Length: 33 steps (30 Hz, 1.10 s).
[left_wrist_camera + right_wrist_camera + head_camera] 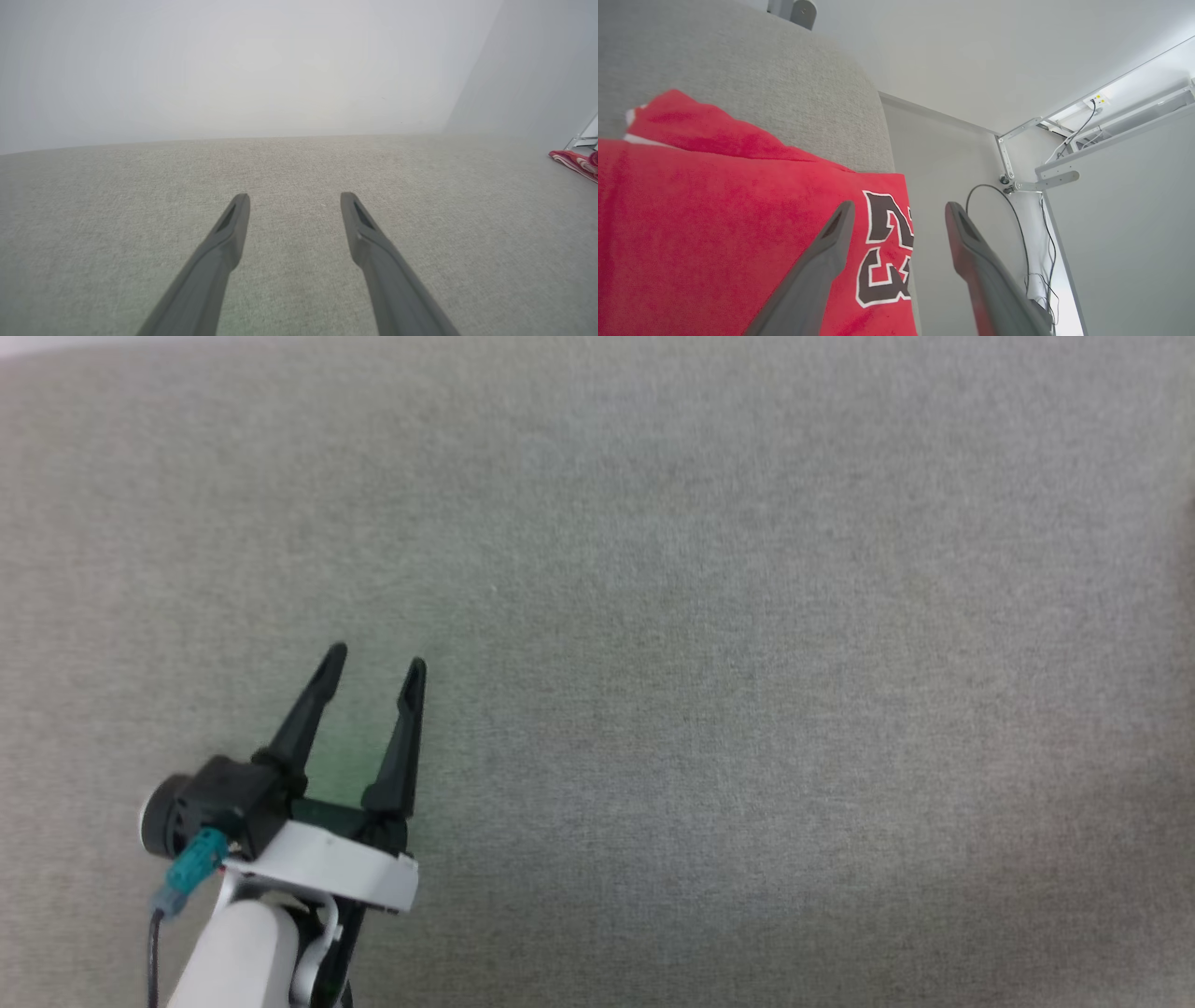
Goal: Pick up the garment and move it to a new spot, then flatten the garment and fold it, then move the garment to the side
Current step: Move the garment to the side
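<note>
The garment (pixel 714 224) is a red jersey lying in folded layers on the grey fabric surface (pixel 738 60), with a black, white-edged "23" (pixel 885 247) at its right border, close to the surface's edge. My right gripper (pixel 900 204) is open just over that border; one finger is above the red cloth and the other is past the edge, with nothing between them. My left gripper (pixel 377 658) is open and empty at the lower left of the head view, above bare grey surface. The left wrist view shows its fingers (pixel 233 224) spread wide.
The grey surface (pixel 700 616) spreads wide in front of the left gripper. A strip of red-and-white cloth (pixel 574 161) lies at the far right of the left wrist view. Beyond the surface's edge are a pale wall, metal brackets (pixel 1045 179) and black cables (pixel 1017 224).
</note>
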{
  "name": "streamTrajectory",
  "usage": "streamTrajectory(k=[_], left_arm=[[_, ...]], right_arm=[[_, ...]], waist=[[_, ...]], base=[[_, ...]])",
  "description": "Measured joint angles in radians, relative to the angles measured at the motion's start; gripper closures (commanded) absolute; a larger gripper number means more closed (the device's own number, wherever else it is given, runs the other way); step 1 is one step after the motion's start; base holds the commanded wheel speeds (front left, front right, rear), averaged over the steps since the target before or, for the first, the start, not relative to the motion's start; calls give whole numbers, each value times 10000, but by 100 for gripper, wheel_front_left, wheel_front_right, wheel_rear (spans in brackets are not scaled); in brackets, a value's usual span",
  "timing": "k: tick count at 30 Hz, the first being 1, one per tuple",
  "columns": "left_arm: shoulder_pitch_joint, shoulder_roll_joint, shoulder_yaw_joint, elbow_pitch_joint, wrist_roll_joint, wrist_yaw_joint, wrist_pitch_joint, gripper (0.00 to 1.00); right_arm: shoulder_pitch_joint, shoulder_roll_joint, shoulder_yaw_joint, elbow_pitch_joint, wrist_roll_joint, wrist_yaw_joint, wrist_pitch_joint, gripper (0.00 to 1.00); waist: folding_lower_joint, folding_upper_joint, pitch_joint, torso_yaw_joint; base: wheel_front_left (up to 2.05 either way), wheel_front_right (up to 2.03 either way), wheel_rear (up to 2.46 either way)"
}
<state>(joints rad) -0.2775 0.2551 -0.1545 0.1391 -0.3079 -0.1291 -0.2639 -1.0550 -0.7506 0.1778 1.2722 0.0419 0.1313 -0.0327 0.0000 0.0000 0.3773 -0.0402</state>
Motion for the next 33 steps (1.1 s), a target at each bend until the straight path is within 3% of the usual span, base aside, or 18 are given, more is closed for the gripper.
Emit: streamTrajectory(k=[10, 17, 33], left_arm=[[1169, -213, 662, 213, -2, 0, 0, 0], [1980, -268, 1208, 209, 27, 0, 0, 0], [3595, -447, 2259, -184, 222, 0, 0, 0]], right_arm=[[1255, 1586, -75, -268, 12, 0, -1916, 0], [2335, 2681, 36, -1062, 196, 0, -2272, 0], [5553, 3712, -911, -4698, 834, 0, -2286, 0]], waist=[[0, 0, -1371, 348], [0, 0, -2402, 583], [0, 0, -4242, 1104]], base=[[0, 0, 0], [0, 0, 0], [0, 0, 0]])
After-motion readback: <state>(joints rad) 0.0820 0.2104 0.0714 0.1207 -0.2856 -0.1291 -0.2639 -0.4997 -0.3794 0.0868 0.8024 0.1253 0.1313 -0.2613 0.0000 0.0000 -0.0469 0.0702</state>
